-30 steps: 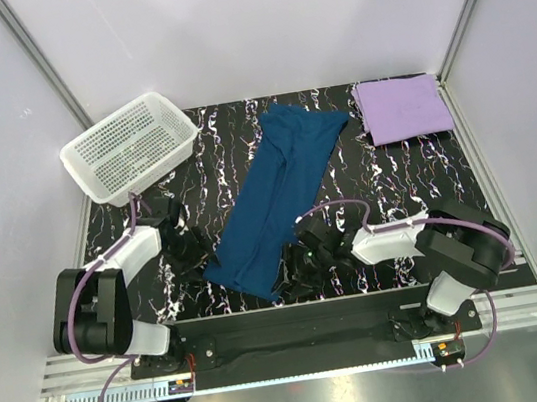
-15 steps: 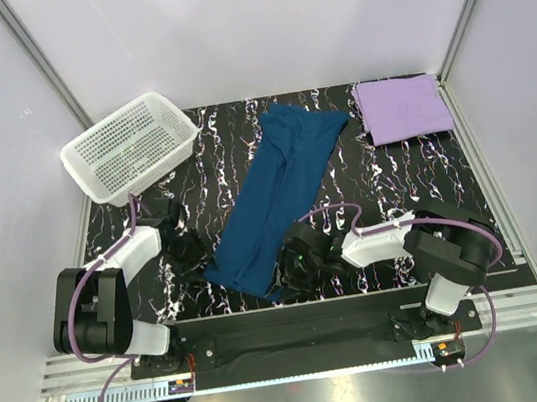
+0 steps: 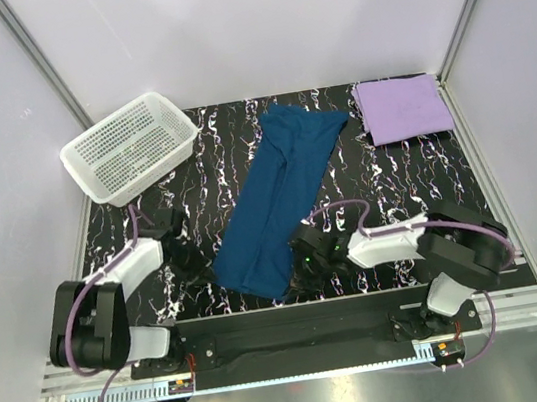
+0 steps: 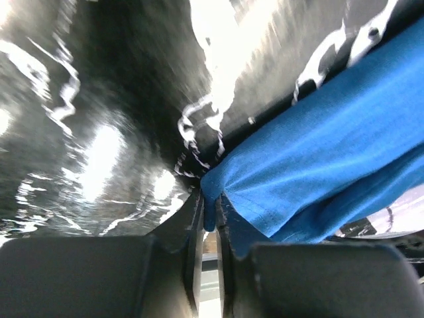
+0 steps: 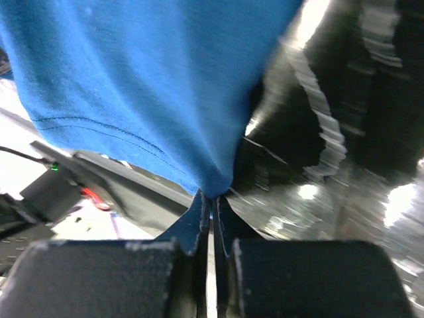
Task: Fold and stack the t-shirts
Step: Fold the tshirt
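At the frame's lower middle, the left hand [image 4: 211,207] and right hand [image 5: 212,197] each pinch a near hem corner of the teal-blue trousers [image 3: 278,194]; limp, light cloth, probably best held there.

Overhead plus wrist close-ups
Top camera looks down on the bench [image 3: 407,180]; both wrist cameras sit close against the blue trouser [image 3: 283,194] hem.

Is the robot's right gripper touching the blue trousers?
Touching. The right wrist view shows the right gripper shut on a corner of the blue trousers, with the cloth pinched between its two fingers.
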Controlling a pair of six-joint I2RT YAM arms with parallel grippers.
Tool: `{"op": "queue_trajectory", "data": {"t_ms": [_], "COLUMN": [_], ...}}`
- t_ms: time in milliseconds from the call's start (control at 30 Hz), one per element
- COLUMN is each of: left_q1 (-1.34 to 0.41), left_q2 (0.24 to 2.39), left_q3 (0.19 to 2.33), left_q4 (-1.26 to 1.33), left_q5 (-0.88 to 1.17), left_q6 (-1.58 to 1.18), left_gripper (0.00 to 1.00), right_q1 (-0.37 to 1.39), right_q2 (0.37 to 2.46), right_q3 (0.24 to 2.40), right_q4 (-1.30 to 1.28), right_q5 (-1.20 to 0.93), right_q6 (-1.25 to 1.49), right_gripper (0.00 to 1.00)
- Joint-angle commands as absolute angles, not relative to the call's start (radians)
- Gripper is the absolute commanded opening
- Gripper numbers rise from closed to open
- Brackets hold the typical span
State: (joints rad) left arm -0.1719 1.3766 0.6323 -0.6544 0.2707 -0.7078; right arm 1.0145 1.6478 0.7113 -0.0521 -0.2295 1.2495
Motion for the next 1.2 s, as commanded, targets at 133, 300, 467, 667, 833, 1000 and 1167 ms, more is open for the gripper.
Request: {"op": "queue_trajectory", "data": {"t_ms": [133,300,467,667,833,1000,1167], "left_q1": [-0.377,-0.538,-0.650,-0.742,-0.767,-0.762,-0.739], "left_q2": [1.261,1.194,1.167,1.141,0.987,0.888,1.064], "left_q3": [0.497,0.430,0.402,0.426,0.479,0.604,0.823], "left_q4": [-0.575,-0.500,-0.486,-0.546,-0.713,-0.753,-0.687], "left_q5": [0.261,0.244,0.226,0.227,0.189,0.109,0.066], "left_q6": [-0.914,-1.081,-1.154,-1.192,-1.195,-1.085,-0.890], "left_gripper": [0.10,0.10,0.12,0.37,0.59,0.69,0.70], "right_q1": [1.011,1.011,1.012,1.011,1.011,0.980,0.734], "right_q2": [1.372,1.230,1.138,1.115,1.088,1.078,1.189], "right_q3": [0.558,0.474,0.387,0.411,0.589,0.788,0.935], "right_q4": [-0.438,-0.531,-0.531,-0.544,-0.774,-0.906,-0.923], "right_q5": [-0.038,-0.064,-0.092,-0.121,-0.043,0.061,0.081], "right_q6": [1.089,1.023,1.055,1.082,1.002,0.965,0.784], "right_gripper": [0.00,0.00,0.00,0.31,0.63,0.73,0.75]}}
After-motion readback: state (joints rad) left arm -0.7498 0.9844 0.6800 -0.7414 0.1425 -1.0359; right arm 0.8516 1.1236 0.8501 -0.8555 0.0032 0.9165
